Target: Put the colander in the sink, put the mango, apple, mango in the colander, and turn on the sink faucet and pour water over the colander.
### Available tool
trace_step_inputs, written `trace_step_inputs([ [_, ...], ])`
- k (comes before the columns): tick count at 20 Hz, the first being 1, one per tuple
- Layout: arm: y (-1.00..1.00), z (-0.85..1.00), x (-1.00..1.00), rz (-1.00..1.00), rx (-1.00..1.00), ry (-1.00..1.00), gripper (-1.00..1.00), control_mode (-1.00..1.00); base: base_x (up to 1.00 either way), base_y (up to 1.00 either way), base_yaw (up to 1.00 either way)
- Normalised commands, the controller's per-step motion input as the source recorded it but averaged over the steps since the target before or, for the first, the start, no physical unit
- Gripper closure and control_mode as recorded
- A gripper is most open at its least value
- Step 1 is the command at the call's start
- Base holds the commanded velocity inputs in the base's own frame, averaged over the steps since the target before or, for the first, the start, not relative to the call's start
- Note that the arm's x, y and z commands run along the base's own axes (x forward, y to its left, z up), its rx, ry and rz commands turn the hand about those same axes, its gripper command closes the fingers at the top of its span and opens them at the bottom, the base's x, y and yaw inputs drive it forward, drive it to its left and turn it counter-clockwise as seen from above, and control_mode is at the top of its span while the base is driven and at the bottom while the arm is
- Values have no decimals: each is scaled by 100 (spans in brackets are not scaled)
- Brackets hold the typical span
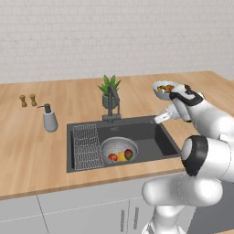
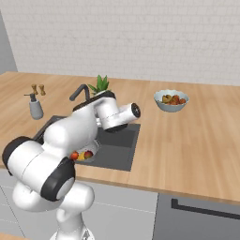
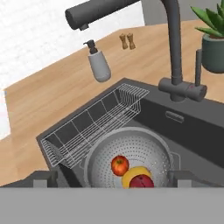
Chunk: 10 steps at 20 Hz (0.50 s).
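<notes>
Tool (image 3: 112, 181) wide open, empty, above colander (image 3: 131, 153) in sink (image 1: 151, 132); three fruits inside; faucet (image 3: 175, 48) spout overhead.

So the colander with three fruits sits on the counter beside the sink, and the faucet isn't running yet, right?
Not quite: the colander sits inside the sink, beside the wire rack, as the hand view shows. It does hold three fruits, and no water runs from the faucet.

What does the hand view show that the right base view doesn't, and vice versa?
Hand view: the wire rack along the sink's side, and the colander's full perforated wall.
Right base view: the fruit bowl on the counter, a dark appliance front below.
Both: faucet, soap pump, shakers, plant, fruit in the colander.
</notes>
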Motion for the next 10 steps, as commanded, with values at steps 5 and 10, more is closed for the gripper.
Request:
trace_step_inputs([
  [5, -5, 24, 0, 0, 52, -5, -100, -100, 0, 0, 0],
  [10, 6, 15, 6, 0, 33, 0, -100, -100, 0, 0, 0],
])
